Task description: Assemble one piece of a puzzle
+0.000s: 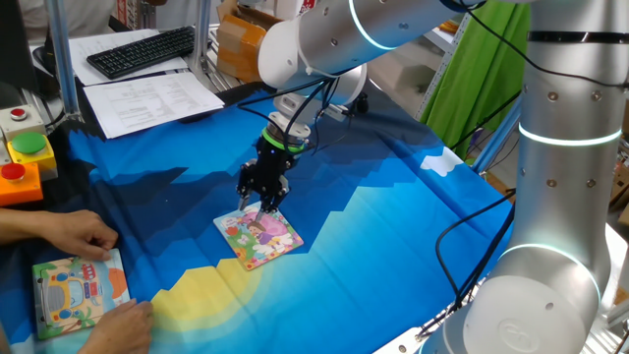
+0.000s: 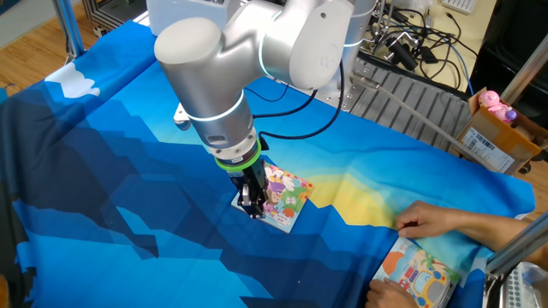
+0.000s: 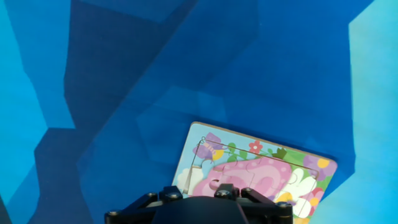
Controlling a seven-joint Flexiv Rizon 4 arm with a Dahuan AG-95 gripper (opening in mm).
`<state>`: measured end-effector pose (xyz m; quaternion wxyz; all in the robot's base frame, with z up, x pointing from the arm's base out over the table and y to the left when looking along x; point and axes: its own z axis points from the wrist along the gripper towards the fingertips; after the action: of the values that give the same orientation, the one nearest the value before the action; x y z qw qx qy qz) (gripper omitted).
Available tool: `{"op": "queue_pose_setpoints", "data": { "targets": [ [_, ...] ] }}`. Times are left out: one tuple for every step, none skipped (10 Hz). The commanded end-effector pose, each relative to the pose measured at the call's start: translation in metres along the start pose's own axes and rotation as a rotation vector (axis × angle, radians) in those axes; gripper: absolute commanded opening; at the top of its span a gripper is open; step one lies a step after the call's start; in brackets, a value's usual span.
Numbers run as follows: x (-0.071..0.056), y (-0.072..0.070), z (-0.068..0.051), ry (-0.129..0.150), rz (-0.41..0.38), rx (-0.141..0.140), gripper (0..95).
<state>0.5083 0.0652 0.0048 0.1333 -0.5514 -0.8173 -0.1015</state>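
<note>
The puzzle (image 1: 263, 239) is a small square board with a pink, yellow and light-blue cartoon girl, lying flat on the blue cloth. It also shows in the other fixed view (image 2: 289, 195) and in the hand view (image 3: 261, 169). My gripper (image 1: 265, 206) stands upright over the board's far left corner, fingertips down at its surface (image 2: 253, 208). The fingers are apart with nothing held between them. In the hand view only the gripper's black body (image 3: 199, 208) shows; the fingertips are hidden.
A person's hands (image 1: 69, 234) hold a light-blue-bordered vehicle board (image 1: 74, 293) at the front left, which also shows in the other fixed view (image 2: 419, 274). A button box (image 1: 25, 157), papers and a keyboard (image 1: 142, 49) lie beyond the cloth. Cables hang from my arm.
</note>
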Motion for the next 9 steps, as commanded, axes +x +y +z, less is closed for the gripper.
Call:
{"op": "queue_pose_setpoints", "data": {
  "targets": [
    [0.0002, 0.0007, 0.0007, -0.001, 0.003, -0.002, 38.0],
    [0.0003, 0.001, 0.0009, -0.001, 0.005, -0.003, 38.0],
    [0.0008, 0.0017, 0.0002, -0.001, 0.006, -0.002, 38.0],
    [0.001, 0.002, -0.0001, -0.001, 0.008, -0.002, 38.0],
    [0.001, 0.0023, 0.0003, -0.002, 0.008, -0.002, 38.0],
    [0.0009, 0.0026, 0.0006, -0.002, 0.012, -0.003, 38.0],
    [0.0008, 0.0029, 0.0011, -0.002, 0.008, -0.002, 38.0],
    [0.0007, 0.0031, 0.0009, -0.003, 0.009, -0.002, 38.0],
    [0.0007, 0.0031, 0.0008, -0.003, 0.009, -0.001, 38.0]
  ]
}}
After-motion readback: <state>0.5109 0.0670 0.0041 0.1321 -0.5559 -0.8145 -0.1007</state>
